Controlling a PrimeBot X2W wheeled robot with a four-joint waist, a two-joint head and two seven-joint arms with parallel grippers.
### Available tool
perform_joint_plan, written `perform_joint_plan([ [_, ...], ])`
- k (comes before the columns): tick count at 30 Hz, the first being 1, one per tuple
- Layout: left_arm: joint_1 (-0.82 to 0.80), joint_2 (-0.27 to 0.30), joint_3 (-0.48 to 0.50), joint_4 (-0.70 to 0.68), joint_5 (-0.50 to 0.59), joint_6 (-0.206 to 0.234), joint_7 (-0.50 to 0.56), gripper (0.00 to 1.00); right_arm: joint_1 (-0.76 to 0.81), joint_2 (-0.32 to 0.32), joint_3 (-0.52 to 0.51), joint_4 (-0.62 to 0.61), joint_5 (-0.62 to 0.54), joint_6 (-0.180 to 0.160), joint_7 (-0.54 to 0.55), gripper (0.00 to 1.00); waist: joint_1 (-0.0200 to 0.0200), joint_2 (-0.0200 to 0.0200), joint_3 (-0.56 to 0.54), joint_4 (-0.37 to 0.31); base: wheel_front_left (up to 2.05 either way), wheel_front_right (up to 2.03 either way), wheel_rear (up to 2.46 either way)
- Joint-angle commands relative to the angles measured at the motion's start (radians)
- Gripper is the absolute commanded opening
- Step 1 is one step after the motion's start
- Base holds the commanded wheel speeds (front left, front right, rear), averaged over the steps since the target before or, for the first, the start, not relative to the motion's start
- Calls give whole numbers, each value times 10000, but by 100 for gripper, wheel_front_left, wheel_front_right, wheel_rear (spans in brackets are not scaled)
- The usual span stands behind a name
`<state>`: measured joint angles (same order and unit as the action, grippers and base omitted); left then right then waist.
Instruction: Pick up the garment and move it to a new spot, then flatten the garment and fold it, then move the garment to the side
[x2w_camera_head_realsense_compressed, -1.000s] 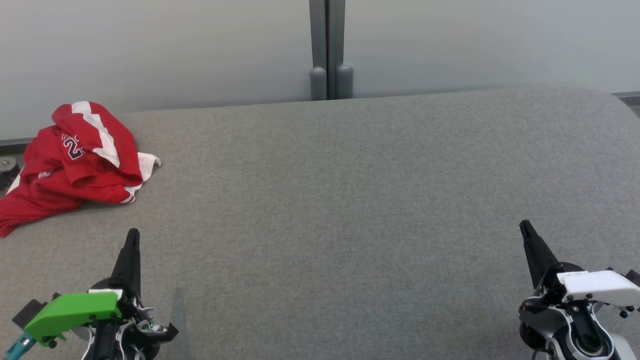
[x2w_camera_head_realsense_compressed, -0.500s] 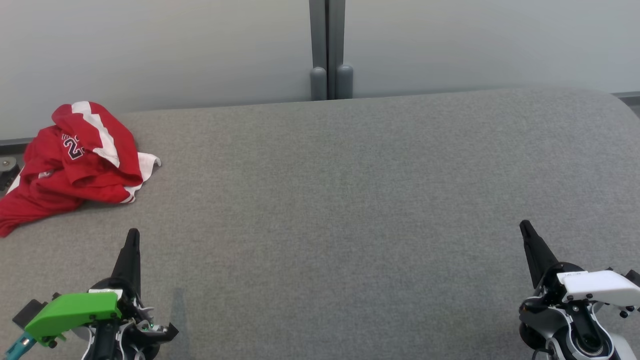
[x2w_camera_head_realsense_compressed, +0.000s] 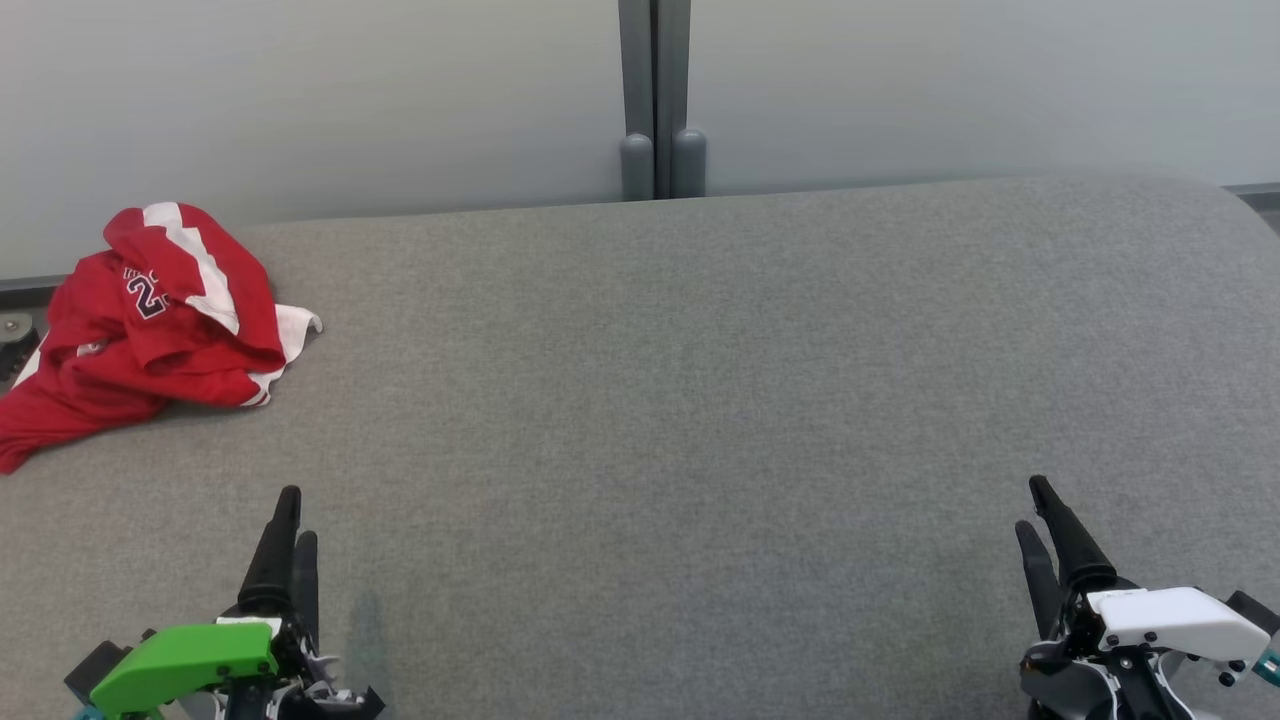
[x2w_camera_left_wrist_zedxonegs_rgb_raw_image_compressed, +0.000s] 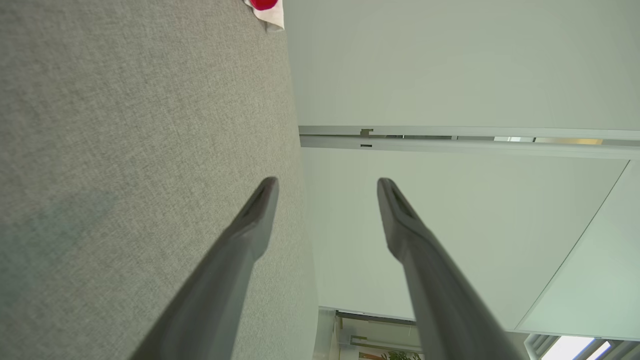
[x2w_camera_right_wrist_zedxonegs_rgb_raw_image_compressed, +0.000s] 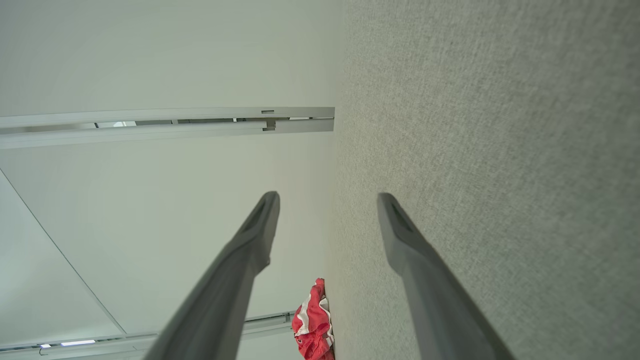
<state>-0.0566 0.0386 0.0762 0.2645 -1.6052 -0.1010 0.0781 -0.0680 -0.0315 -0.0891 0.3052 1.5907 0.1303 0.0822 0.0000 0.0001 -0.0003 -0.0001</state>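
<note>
Both spread, empty: left pincer (x2w_camera_head_realsense_compressed: 297, 520), right pincer (x2w_camera_head_realsense_compressed: 1030, 505), low over counter (x2w_camera_head_realsense_compressed: 680, 400). Red jersey (x2w_camera_head_realsense_compressed: 150, 330) crumpled at far-left edge, well apart. Likely best: left pincer reaches over, pinches raised fold, lifts clear before carrying centreward.

A grey fabric surface (x2w_camera_head_realsense_compressed: 700, 400) spreads from the centre towards 3, 6 and 9 o'clock. At 12 o'clock a grey double post (x2w_camera_head_realsense_compressed: 655, 100) splits the pale wall panels (x2w_camera_head_realsense_compressed: 300, 100); a small round fitting (x2w_camera_head_realsense_compressed: 14, 326) sits at 9 o'clock
</note>
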Motion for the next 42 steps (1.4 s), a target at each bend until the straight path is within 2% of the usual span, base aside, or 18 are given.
perform_joint_plan([
  [1, -112, 33, -112, -226, 149, -38, -110, 100, -103, -72, 41, -184, -191, 1, -132, 100, 0, -1, 3, 1, 0, 0, 0],
  [9, -78, 44, -348, -393, 700, -70, -478, 100, -94, -90, 21, -298, -1044, 1, -503, 100, 0, -1, 14, 7, 0, 0, 0],
  [17, -155, 56, -432, -729, 1864, -99, -814, 100, -82, -106, 55, -806, -2697, 1, -841, 100, 0, -1, 25, 17, 0, 0, 0],
  [30, -236, 73, -818, -1317, 4589, 71, -1303, 100, -12, -124, 84, -1555, -5476, 2, -1336, 100, 0, -1, 21, 34, 0, 0, 0],
  [42, 28, 87, -1171, -1160, 7119, 102, -1706, 100, 187, -142, 476, -1754, -7661, 3, -1740, 100, 0, -1, 6, 39, 0, 0, 0],
])
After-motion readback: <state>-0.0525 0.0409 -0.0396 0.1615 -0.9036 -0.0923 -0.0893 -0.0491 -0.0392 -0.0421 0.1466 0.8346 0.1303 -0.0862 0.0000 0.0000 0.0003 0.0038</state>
